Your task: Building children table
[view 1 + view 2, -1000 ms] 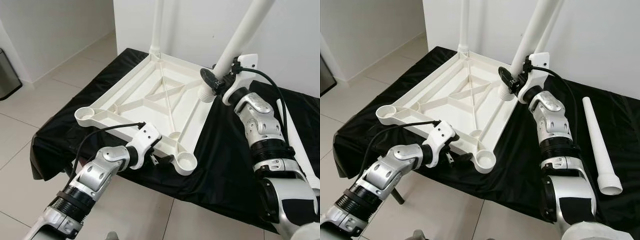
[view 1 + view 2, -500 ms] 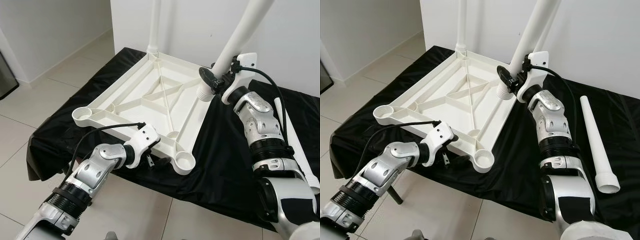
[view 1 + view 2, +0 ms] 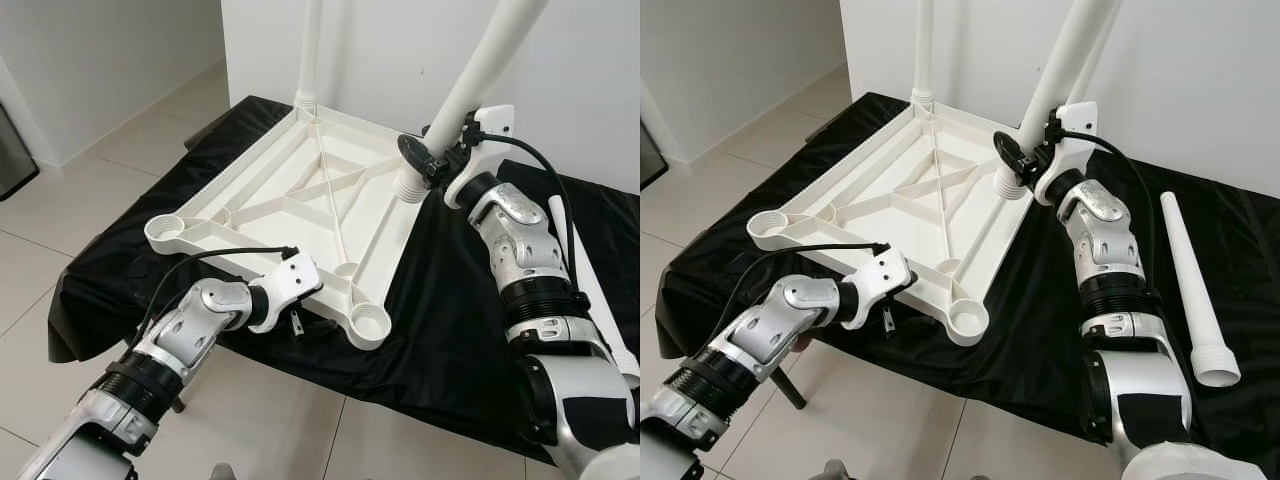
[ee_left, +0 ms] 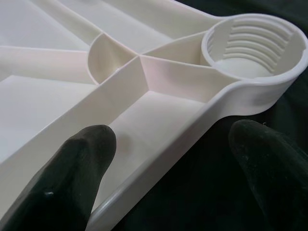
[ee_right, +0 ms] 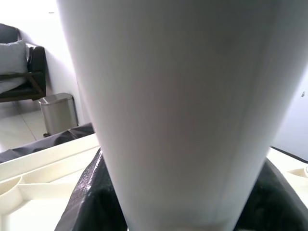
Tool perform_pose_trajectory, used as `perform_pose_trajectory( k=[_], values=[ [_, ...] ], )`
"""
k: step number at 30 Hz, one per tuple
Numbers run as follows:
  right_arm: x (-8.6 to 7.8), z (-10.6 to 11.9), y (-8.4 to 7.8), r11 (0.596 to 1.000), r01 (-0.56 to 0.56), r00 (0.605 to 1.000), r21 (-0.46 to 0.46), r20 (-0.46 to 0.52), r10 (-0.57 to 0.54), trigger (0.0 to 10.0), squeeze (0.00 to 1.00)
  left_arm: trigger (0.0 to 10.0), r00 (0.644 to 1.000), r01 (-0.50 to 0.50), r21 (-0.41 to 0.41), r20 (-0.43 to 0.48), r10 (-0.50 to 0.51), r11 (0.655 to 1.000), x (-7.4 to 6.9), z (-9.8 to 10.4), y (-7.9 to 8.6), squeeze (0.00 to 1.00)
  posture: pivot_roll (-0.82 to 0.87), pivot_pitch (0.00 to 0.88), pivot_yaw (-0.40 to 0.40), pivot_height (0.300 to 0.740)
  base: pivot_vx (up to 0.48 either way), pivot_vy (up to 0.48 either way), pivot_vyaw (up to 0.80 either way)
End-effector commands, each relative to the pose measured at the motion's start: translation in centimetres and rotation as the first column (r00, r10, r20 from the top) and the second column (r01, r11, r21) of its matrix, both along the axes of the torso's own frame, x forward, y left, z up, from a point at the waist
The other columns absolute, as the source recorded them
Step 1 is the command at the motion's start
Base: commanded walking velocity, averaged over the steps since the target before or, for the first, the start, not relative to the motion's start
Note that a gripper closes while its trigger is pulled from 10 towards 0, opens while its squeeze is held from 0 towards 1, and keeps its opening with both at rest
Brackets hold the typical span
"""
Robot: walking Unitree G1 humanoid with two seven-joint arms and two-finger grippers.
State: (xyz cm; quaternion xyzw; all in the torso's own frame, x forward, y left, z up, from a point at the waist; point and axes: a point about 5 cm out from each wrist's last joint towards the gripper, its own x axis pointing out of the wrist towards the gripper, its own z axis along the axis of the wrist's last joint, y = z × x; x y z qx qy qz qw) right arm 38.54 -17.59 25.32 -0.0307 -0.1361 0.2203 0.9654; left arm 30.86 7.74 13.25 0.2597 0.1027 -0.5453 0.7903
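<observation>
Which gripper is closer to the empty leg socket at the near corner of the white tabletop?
The left gripper. It straddles the tabletop rim right beside the empty socket. The right gripper is at the right corner, shut on the tilted leg.

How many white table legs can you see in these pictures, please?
3: one leg upright in the far corner socket, one leg held by the right end effector at the right corner, one leg lying loose on the black cloth.

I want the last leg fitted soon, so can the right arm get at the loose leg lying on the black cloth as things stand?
Probably not yet. The right end effector is clamped on the tilted leg at the tabletop corner. The loose leg lies unobstructed beside that arm, so it looks reachable after releasing.
</observation>
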Motion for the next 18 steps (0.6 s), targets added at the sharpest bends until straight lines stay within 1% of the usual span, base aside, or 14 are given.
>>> perform_pose_trajectory(
  k=[1, 6, 11, 13, 18],
  values=[
    [-0.1, 0.9, -0.2, 1.0, -0.002, 0.999, -0.013, 0.038, 0.002, 10.0, 0.0, 10.0, 0.999, 0.045, 0.033, -0.021, -0.044, 0.998, -0.2, -0.6, -0.2, 0.0, 0.01, 0.0, -0.051, 0.74, 0.0, 0.0, 0.0],
    [-0.1, 1.0, -0.1, 1.0, -0.004, 0.999, -0.015, 0.042, 0.005, 10.0, 0.0, 10.0, 0.998, 0.069, 0.057, -0.006, -0.069, 0.996, 0.4, -0.5, -0.5, 0.0, 0.0, 0.0, -0.047, 0.74, 0.0, 0.0, 0.0],
    [-0.2, 1.1, -0.1, 1.0, -0.005, 0.999, -0.014, 0.046, 0.006, 10.0, 0.0, 10.0, 0.996, 0.088, 0.078, -0.002, -0.088, 0.993, 0.7, -0.5, -0.5, 0.0, 0.0, 0.0, -0.044, 0.74, 0.0, 0.0, 0.0],
    [-0.3, 1.2, -0.1, 1.0, -0.006, 0.999, -0.016, 0.05, 0.006, 10.0, 0.0, 10.0, 0.995, 0.094, 0.09, 0.006, -0.095, 0.991, 1.0, -0.4, -0.6, 0.0, 0.0, 0.0, -0.042, 0.74, 0.0, 0.0, 0.0],
    [-0.3, 1.0, -0.2, 1.0, -0.003, 0.999, -0.017, 0.045, 0.003, 10.0, 0.0, 10.0, 0.995, 0.1, 0.096, 0.012, -0.102, 0.99, 1.3, -0.3, -0.6, 0.0, 0.0, 0.0, -0.039, 0.74, 0.0, 0.0, 0.0]
  ],
)
